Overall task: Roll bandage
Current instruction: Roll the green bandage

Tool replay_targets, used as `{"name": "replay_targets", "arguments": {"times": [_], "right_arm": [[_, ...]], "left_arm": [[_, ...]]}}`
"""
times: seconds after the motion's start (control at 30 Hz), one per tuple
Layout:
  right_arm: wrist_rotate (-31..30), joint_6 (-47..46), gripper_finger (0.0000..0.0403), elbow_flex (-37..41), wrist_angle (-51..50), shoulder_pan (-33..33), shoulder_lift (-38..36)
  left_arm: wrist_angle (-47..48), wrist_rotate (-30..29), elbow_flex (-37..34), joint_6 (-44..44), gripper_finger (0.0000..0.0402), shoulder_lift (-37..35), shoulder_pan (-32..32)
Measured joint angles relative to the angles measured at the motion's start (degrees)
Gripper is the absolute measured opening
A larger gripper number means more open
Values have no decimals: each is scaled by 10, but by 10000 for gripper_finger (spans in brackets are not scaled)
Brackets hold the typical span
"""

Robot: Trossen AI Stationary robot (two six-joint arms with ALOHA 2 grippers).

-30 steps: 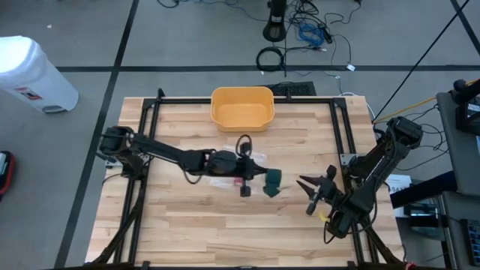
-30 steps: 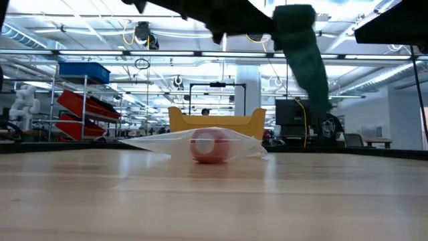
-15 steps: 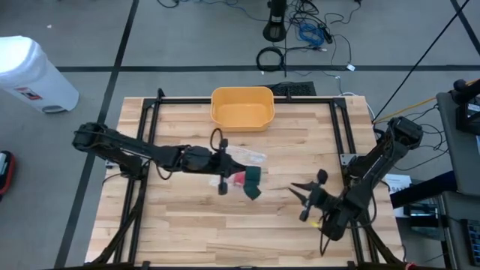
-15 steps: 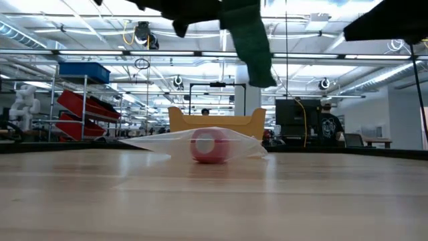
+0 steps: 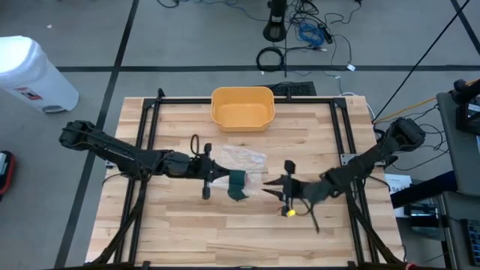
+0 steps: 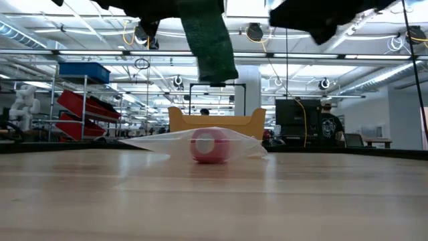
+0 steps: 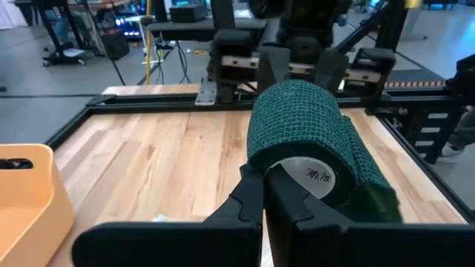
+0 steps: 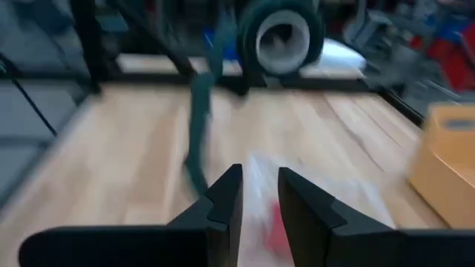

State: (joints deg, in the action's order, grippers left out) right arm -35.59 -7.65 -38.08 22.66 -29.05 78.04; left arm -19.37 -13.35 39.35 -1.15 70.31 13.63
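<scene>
A green bandage roll [image 7: 297,126] with a white core hangs over the table's middle, with my left gripper [image 5: 225,175] shut on it. Its loose tail [image 6: 209,43] dangles below, clear of the wood. My right gripper [image 5: 271,184] hovers just to the roll's right and points at it. Its fingers stand a little apart with nothing between them [image 8: 258,182]. A clear plastic bag [image 5: 244,159] with a red roll [image 6: 209,145] inside lies flat on the table, just beyond the green roll. My left gripper holds the green roll at the lower rim of its open end [image 7: 276,172], coming level from the table's left. I cannot tell whether one finger is inside the core. The roll is lifted clear, its core pointing back along the fingers, and its tail [image 8: 197,126] hangs slack.
A yellow bin [image 5: 241,107] stands at the far edge, in the middle. Black frame rails [image 5: 150,127] run along the table's left and right sides. Bare wood lies toward the near edge.
My left gripper has drawn back toward the table's left edge, carrying the green roll with its tail still hanging. My right gripper has swung in from the right side toward the middle and turned to point at the roll.
</scene>
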Motion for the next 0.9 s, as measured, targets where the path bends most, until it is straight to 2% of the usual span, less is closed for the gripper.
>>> {"name": "replay_targets", "arguments": {"times": [0.13, 0.3, 0.37, 0.5, 0.6, 0.77, 0.9], "right_arm": [[96, -6, 82, 45, 141, 59, 3], [202, -50, 130, 62, 210, 104, 42], [223, -54, 159, 62, 245, 112, 72], [223, -49, 219, 61, 320, 125, 124], [228, -48, 243, 56, 364, 136, 157], [255, -48, 237, 18, 372, 145, 214], [255, -36, 187, -4, 369, 145, 246]], "left_arm": [[-2, -4, -12, 0, 0, -14, 4], [-4, -24, -13, 7, 0, -9, 4], [-4, -40, -13, 17, 0, 0, 4], [-5, -67, -13, 36, 0, 18, 4], [-15, -71, -13, 46, 0, 29, 4], [-34, -73, -13, 50, 0, 35, 4], [-34, -82, -13, 51, 0, 36, 3]]}}
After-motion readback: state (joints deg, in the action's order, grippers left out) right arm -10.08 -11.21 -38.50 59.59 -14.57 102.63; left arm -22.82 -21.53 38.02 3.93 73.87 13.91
